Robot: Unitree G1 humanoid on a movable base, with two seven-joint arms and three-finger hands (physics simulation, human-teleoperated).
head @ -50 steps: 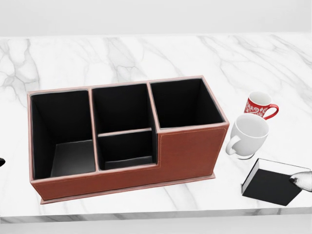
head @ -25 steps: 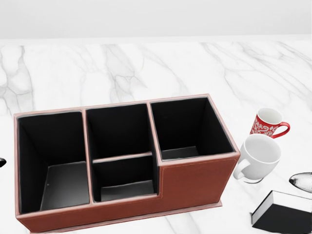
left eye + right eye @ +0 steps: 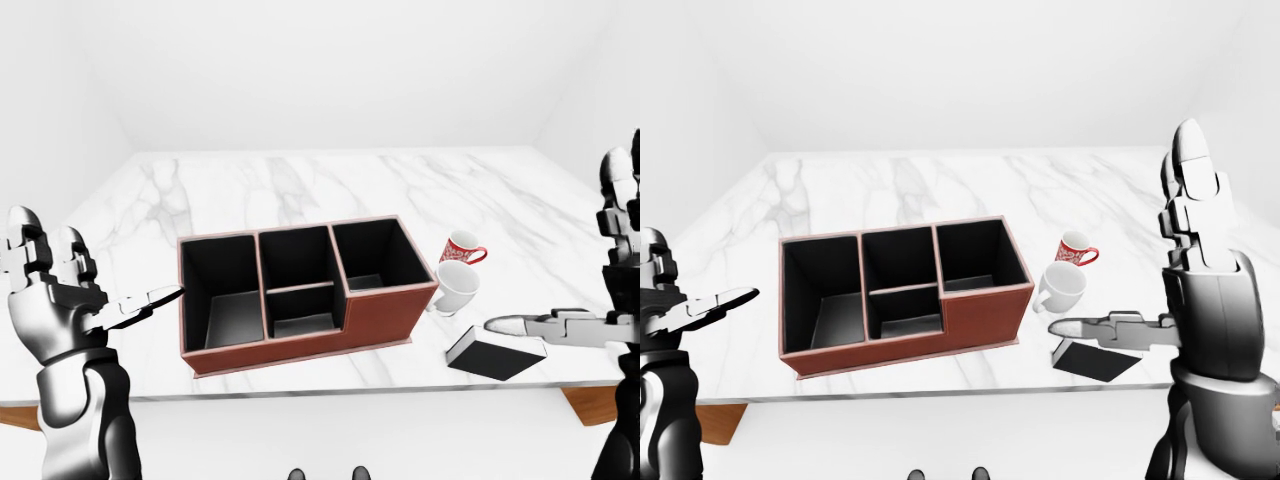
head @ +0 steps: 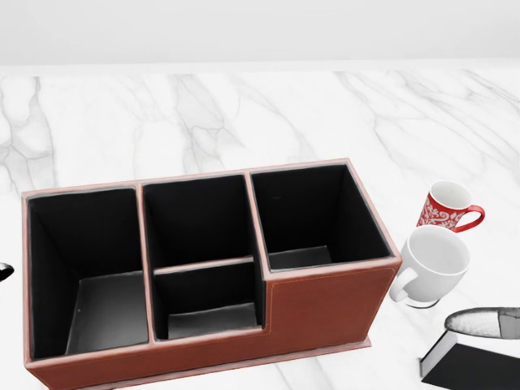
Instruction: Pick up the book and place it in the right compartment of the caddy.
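The black book (image 3: 495,357) stands on its edge on the marble table (image 3: 300,185), right of the caddy and below the mugs. The brown caddy (image 4: 317,313) has black compartments, and its right compartment (image 4: 313,215) holds nothing. My right hand (image 3: 1175,300) is open: one finger (image 4: 479,322) stretches left just over the book's upper edge while the others point up. Whether that finger touches the book cannot be told. My left hand (image 3: 100,290) hovers open to the left of the caddy, one finger pointing at the caddy's left wall.
A white mug (image 4: 435,260) stands close to the caddy's right end, with a red patterned mug (image 4: 447,207) just above it in the head view. The book stands near the table's lower edge (image 3: 330,392).
The camera moved: the caddy now sits lower and larger in the head view. My right finger has slid left, further across the book's upper edge.
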